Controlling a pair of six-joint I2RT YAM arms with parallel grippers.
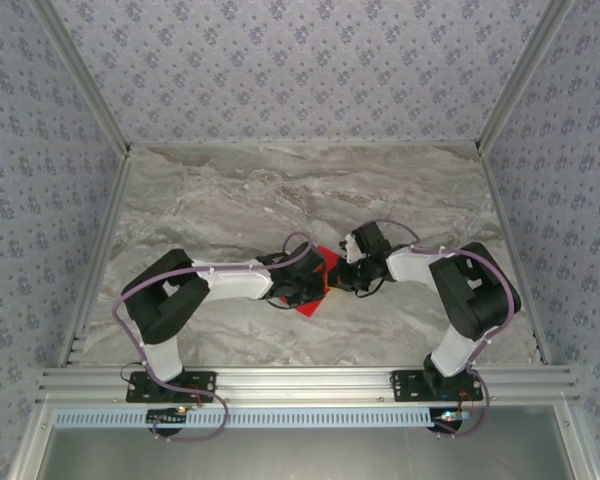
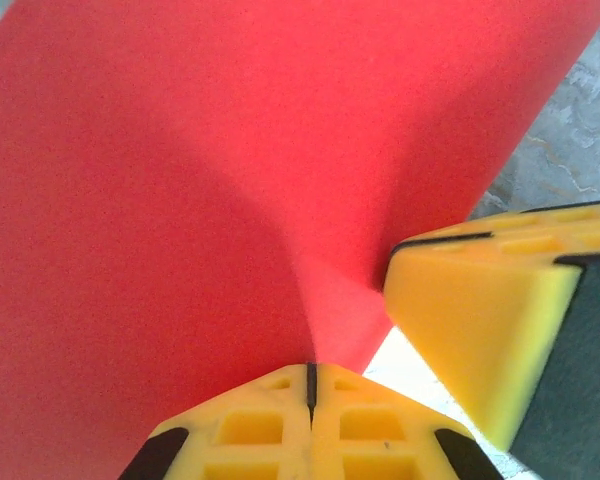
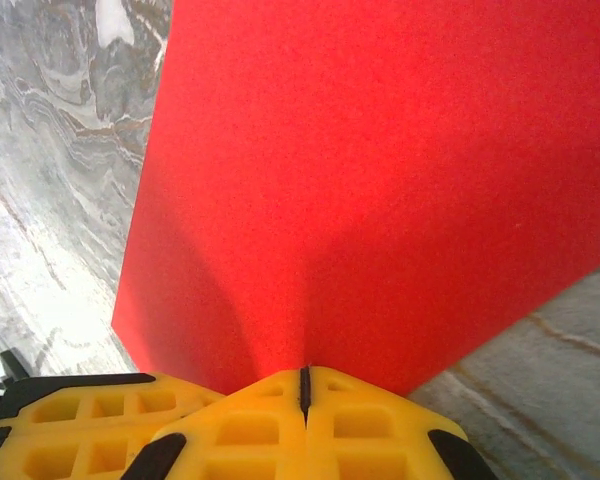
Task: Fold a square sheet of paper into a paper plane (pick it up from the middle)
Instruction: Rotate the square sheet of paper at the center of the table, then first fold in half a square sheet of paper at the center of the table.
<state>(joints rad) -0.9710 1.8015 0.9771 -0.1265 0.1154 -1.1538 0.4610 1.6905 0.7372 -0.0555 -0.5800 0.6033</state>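
1. At the middle of the tabletop (image 1: 280,190), between the two arms, the red sheet of paper (image 1: 308,305) lies partly hidden under both wrists. It looks like a plain sheet, with no sharp plane fold on it yet.
2. The left gripper (image 2: 310,385) has its fingers pressed together on a pinch of the sheet. A soft ridge runs up the paper away from the fingertips.
3. The right gripper (image 3: 304,385) is likewise clamped on the sheet, and a shallow pucker fans out from its closed fingers.
4. The two pinches sit just beside each other. Each wrist view has a yellow finger of the other gripper close alongside.
5. Tearing: both grips bite thin paper so near together that pulling apart or twisting against each other would likely rip the short span between them.
6. Stray creases: if the pinched ridges get pressed flat, they could set as wrinkles where no fold belongs and spoil the later folds.
7. Collision: with the fingers this close, a small sideways move could knock one gripper into the other and jolt the paper.
8. Slipping: each grip seems to hold only a small bite, so a quick lift could let the sheet slide out and land askew.
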